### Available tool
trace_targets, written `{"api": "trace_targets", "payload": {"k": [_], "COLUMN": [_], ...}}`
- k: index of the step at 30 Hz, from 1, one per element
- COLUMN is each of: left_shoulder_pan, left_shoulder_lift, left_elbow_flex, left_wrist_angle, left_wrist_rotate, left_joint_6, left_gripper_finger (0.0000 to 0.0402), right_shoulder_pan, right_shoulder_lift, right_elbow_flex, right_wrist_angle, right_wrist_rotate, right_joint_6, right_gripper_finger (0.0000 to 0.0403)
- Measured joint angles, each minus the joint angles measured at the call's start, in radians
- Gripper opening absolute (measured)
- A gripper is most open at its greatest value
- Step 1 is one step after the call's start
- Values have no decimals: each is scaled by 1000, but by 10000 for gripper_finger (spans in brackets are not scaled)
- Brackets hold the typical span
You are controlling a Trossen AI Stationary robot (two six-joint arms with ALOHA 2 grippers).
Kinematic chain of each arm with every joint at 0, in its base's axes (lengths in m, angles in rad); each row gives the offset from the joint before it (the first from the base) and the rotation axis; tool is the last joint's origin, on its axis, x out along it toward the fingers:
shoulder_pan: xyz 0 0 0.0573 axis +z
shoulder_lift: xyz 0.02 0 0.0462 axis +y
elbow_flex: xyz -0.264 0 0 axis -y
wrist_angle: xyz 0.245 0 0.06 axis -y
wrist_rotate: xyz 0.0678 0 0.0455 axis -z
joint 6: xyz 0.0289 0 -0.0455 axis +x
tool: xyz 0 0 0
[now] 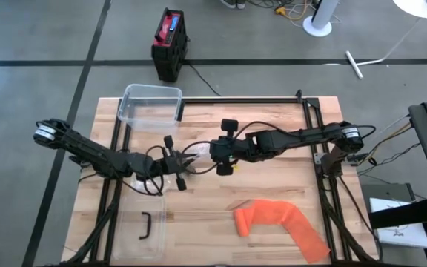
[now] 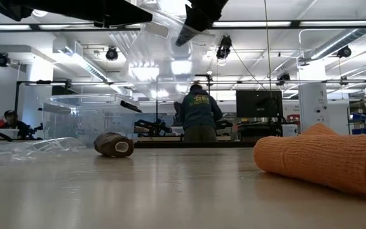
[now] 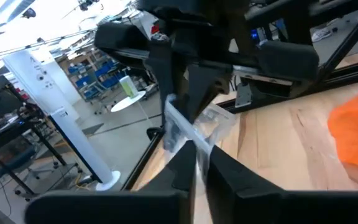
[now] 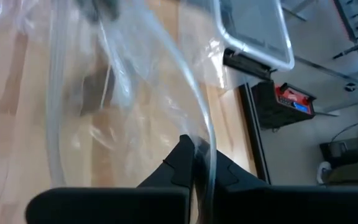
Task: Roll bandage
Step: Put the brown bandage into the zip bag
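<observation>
- My left claw (image 1: 175,172) and right claw (image 1: 215,159) meet above the middle of the tabletop (image 1: 273,141), each pinched tight on an edge of one clear plastic bag (image 4: 104,93), held up between them, I judge, to open or empty it.
- The orange bandage (image 1: 276,222) lies loose and unrolled near the front right, well apart from both claws.
- A dark roll (image 2: 114,145) sits on the tabletop beneath the bag.
- A clear bin (image 1: 150,106) waits at the back.
</observation>
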Motion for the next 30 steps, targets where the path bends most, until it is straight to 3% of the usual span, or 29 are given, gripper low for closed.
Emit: {"api": "trace_targets", "payload": {"k": [8,13,19,26,30], "left_shoulder_pan": [-2,-1,-1,0,-1], "left_shoulder_lift": [-38,-116,-208,-297,-349], "left_elbow_flex": [0,-1,-1,-1,-1], "left_wrist_angle": [-103,-209,-388,-683,-774], "left_wrist_rotate": [-69,-129,-203,-333,-350], "left_joint_6": [7,-14,-80,-248,-287], "left_gripper_finger": [3,1,0,0,0], "right_shoulder_pan": [9,41,97,191,191], "right_shoulder_lift": [-20,-58,-55,110,222], "right_elbow_flex": [52,159,132,22,23], "right_wrist_angle": [12,-16,39,259,354], "right_wrist_rotate": [-2,-2,-98,-97,21], "right_joint_6": [-5,9,140,430,534], "right_gripper_finger": [22,89,169,232,266]}}
